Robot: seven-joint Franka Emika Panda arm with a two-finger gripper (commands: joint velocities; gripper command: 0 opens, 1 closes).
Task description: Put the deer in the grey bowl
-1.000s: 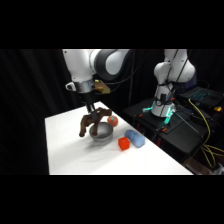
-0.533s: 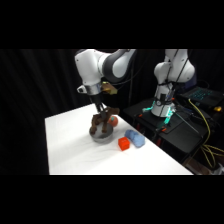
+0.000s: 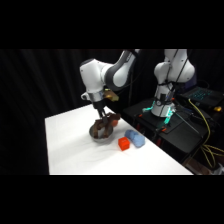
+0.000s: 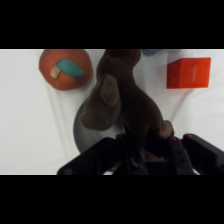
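The deer [image 4: 125, 100] hangs from the gripper [image 4: 142, 150], whose two fingers are closed on the toy's rear part at the bottom of the wrist view, and it sits directly above the grey bowl [image 4: 82, 135], of which only a dark curved portion shows to the left beneath the toy. In the side view the deer [image 3: 104, 125] appears to be at the bowl [image 3: 100, 136], low over it or already partly inside; whether it touches the bowl's floor cannot be told. So the carrying looks done and the toy is in place above its target; what seems left is the last bit of lowering, if any, letting go, and lifting the arm clear. The white arm reaches out from its base at the upper right, bends at a large elbow above the table [image 3: 75, 150], and points its wrist almost straight down, with the gripper [image 3: 102, 119] over the bowl near the table's far edge. A red cube [image 3: 124, 144] and a blue cylinder [image 3: 134, 139] stand just beside each other, close to the bowl on the side toward the base. In the wrist view an orange-red round toy with a teal patch [image 4: 65, 67] lies beside the bowl, and the cube [image 4: 187, 72] is apart from it.
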